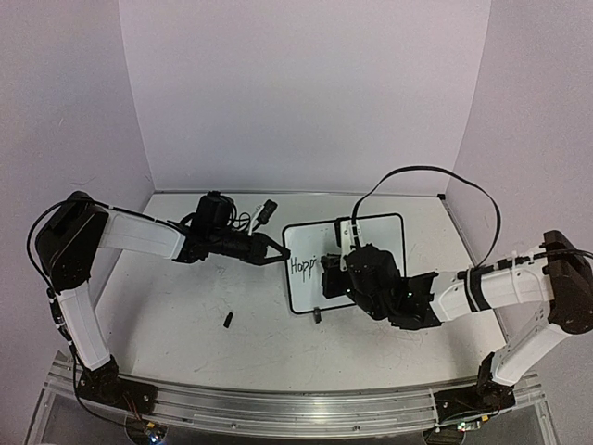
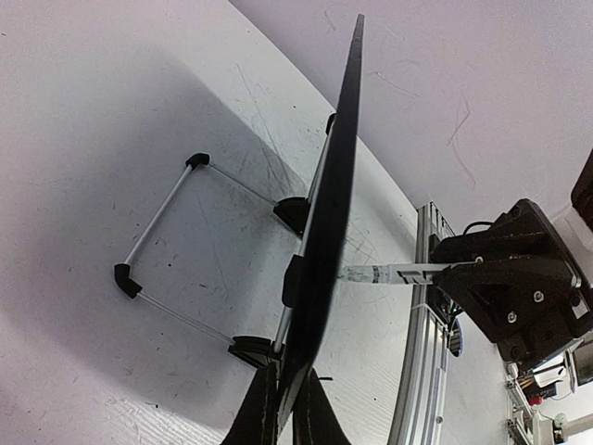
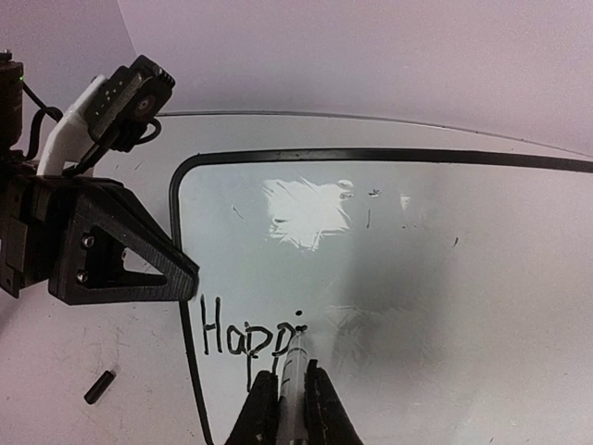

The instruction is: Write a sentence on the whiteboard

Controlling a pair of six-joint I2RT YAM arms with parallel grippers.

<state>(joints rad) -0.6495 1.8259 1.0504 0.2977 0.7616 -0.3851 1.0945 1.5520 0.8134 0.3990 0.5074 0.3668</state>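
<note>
White table (image 1: 185, 315): I see left gripper (image 2: 285, 399) clamped on whiteboard (image 1: 371, 236) edge, right gripper (image 3: 292, 394) pinching marker (image 3: 296, 362), tip on sentence (image 3: 250, 336), 1 row: "Happi".

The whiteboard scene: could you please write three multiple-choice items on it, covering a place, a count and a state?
1. Where is the small black piece? A. on the table, left of the whiteboard B. on the board's face C. behind the board
2. How many letters are written? A. three B. five C. nine
3. The right claw is: A. open, empty B. shut on the marker C. shut on the frame
Key: 1 A, it lies on bare tabletop; 2 B, they read "Happi"; 3 B, it clamps the marker's barrel.
</note>
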